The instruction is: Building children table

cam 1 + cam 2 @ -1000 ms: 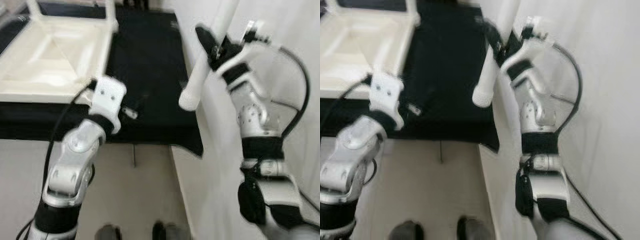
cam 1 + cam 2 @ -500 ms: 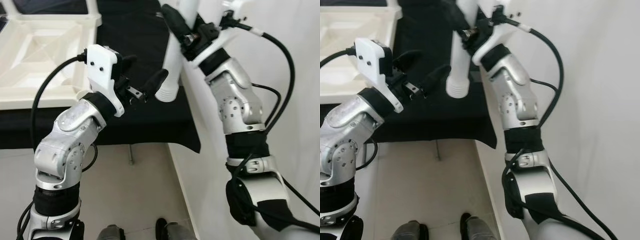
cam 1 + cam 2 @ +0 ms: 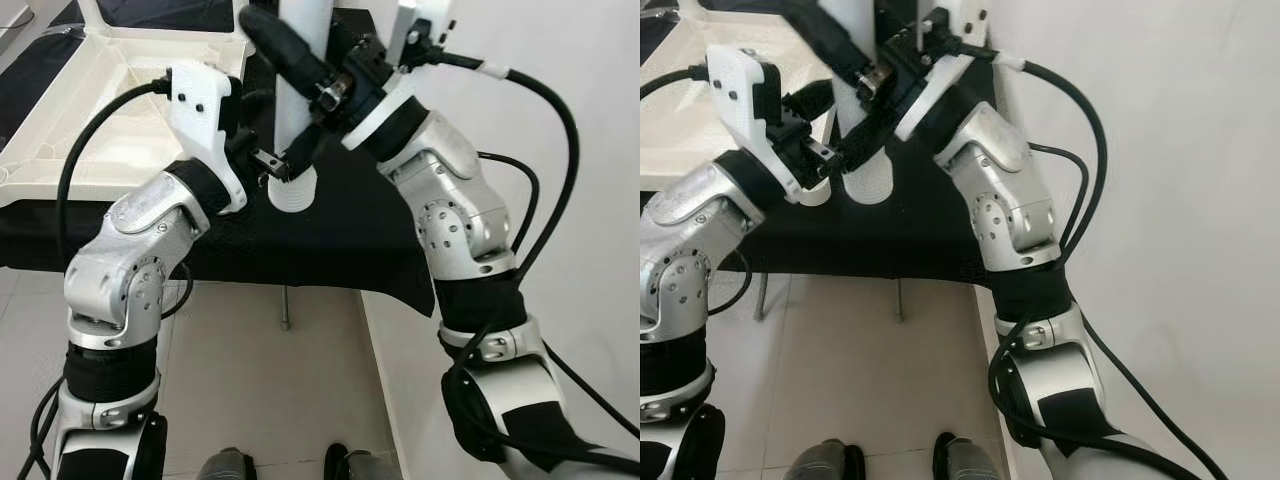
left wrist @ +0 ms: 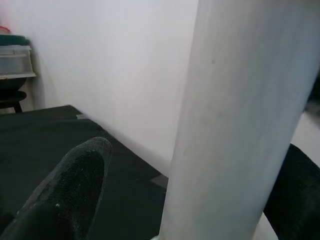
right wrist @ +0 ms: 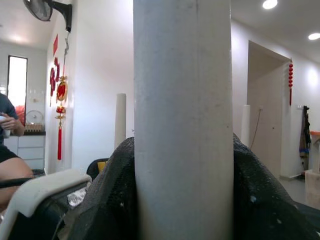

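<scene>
R gripper [image 3: 305, 88] clamped on white table leg [image 3: 297, 150], upright. L gripper [image 3: 285, 160] fingers spread round leg's lower end, above black cloth [image 3: 360, 225].

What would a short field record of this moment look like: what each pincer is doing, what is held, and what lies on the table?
held item: white leg, upright
right pincer: shut on the leg, gripping it from the side
left pincer: open, fingers either side of the leg's lower end
leg end: open and ridged, hanging over the black cloth
tabletop: white, upside down on the cloth, ribs showing, to the robot's left
floor: pale tiles below the cloth's edge
background: a person seen in the right wrist view
</scene>
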You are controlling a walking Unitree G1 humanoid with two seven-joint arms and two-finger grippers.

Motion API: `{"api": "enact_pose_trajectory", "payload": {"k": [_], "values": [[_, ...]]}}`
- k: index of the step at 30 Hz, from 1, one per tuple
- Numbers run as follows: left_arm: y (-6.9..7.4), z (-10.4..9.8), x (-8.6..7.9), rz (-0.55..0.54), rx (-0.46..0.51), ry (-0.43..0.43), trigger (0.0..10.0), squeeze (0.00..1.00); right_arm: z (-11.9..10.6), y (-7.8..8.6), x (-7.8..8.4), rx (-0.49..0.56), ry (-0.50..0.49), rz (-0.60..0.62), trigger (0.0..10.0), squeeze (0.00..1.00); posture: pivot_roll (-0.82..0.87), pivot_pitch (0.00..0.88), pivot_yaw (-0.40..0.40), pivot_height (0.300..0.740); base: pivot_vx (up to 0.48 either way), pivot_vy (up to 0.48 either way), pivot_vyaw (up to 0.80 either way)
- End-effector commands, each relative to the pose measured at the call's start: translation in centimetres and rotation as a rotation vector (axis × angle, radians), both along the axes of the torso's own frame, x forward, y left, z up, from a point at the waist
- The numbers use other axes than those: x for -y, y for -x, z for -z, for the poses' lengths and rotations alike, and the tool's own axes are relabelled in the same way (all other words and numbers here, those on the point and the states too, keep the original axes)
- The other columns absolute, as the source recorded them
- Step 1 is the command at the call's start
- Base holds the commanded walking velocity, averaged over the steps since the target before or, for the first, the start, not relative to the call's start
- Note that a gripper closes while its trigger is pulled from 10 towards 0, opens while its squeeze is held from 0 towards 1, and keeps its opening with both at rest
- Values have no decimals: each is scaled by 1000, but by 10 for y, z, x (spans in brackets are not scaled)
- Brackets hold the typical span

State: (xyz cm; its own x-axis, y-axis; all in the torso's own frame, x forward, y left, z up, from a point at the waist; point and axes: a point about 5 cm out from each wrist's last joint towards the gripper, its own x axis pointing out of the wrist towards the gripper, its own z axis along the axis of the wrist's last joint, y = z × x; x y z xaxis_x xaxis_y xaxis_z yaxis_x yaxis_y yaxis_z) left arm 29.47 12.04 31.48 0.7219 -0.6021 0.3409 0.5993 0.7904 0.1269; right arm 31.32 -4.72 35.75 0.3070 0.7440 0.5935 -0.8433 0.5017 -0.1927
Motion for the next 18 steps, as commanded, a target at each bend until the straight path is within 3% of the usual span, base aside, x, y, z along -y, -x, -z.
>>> {"api": "enact_pose_trajectory", "payload": {"k": [1, 13, 18], "values": [[-2, 3, 3, 3, -15, -30, 10000, 0, -3, 5, 2, 13, -16, -15, 10000, 0, 67, 151, -59, 740, 0, 0, 0], [-5, 23, 9, -7, -48, -92, 10000, 0, -11, 2, 11, -20, -92, 6, 10000, 0, 63, 151, -59, 740, 0, 0, 0], [-6, 25, 12, -31, -8, -134, 10000, 0, -14, 5, 11, -29, -118, -17, 10000, 0, 62, 152, -58, 740, 0, 0, 0]]}}
